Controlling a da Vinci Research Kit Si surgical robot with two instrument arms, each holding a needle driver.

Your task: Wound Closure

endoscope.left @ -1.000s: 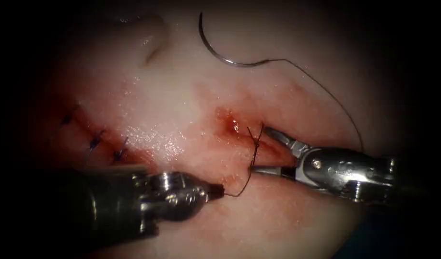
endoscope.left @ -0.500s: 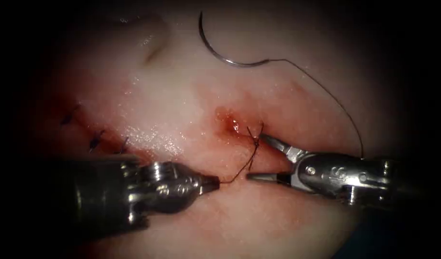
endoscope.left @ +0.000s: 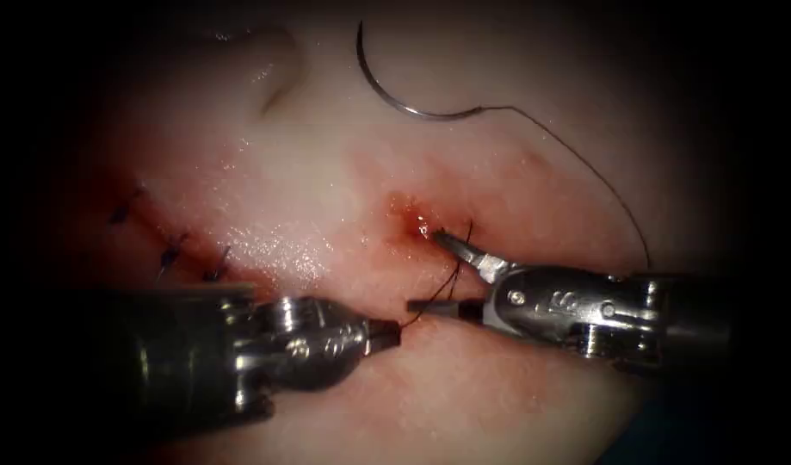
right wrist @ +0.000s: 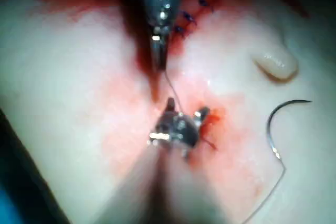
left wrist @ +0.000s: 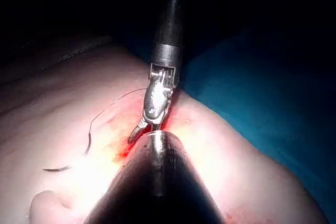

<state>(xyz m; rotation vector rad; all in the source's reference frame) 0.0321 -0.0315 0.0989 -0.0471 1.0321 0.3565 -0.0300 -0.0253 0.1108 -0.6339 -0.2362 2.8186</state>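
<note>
The curved needle (endoscope.left: 386, 86) lies free on the tissue (endoscope.left: 326, 172) at the back, not in it and held by neither tool. Its thread (endoscope.left: 602, 181) arcs right and down behind the right tool. A knot sits on the cut (endoscope.left: 417, 226), and a short dark thread end (endoscope.left: 429, 306) runs from it to my left tool (endoscope.left: 393, 331), which is shut on that end. My right tool (endoscope.left: 425, 269) stands open, one jaw by the knot, the other below, with the thread end between them. The right wrist view has its jaws (right wrist: 181, 116), the left tool (right wrist: 159, 59) and the needle (right wrist: 273, 124).
Three finished dark stitches (endoscope.left: 167, 254) sit on the cut's left part, above the left tool's shaft. Red fluid (endoscope.left: 408, 215) wets the tissue around the knot. A blue drape (left wrist: 262, 87) lies beyond the tissue's edge. A pale tissue lump (right wrist: 275, 64) rises near the needle.
The right tool has moved left along the cut with its jaws open, so the thread end now lies between them. The left tool rose slightly, still shut on the thread.
</note>
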